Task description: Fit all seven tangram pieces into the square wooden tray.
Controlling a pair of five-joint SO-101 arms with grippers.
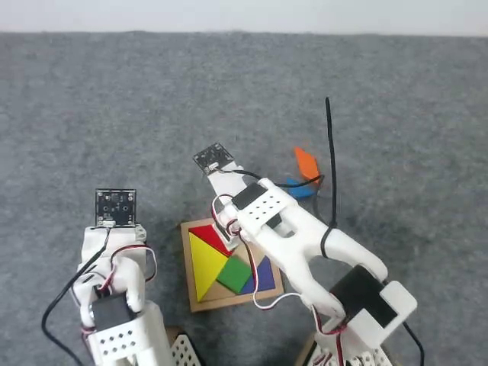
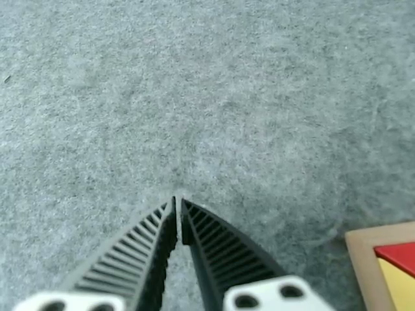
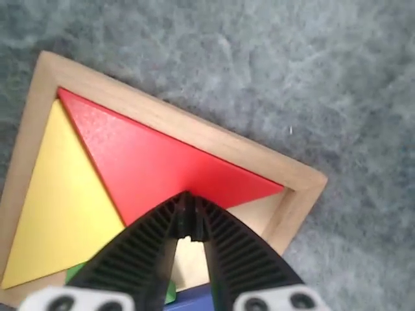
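Orange tangram piece (image 1: 306, 162) and blue tangram piece (image 1: 301, 192) lie loose on grey bench (image 1: 114, 99) near square wooden tray (image 1: 187, 267). Light, stiff, thin, I reckon: pinch opposite edges. Left fingers (image 2: 139, 259), right fingers (image 3: 152, 249) clenched, empty.

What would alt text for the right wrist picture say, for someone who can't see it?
Black ridged jaws, tips together, hang over a red triangle lying in a square wooden tray. A yellow triangle sits flush beside it; one tray corner is bare, and grey carpet surrounds it all.
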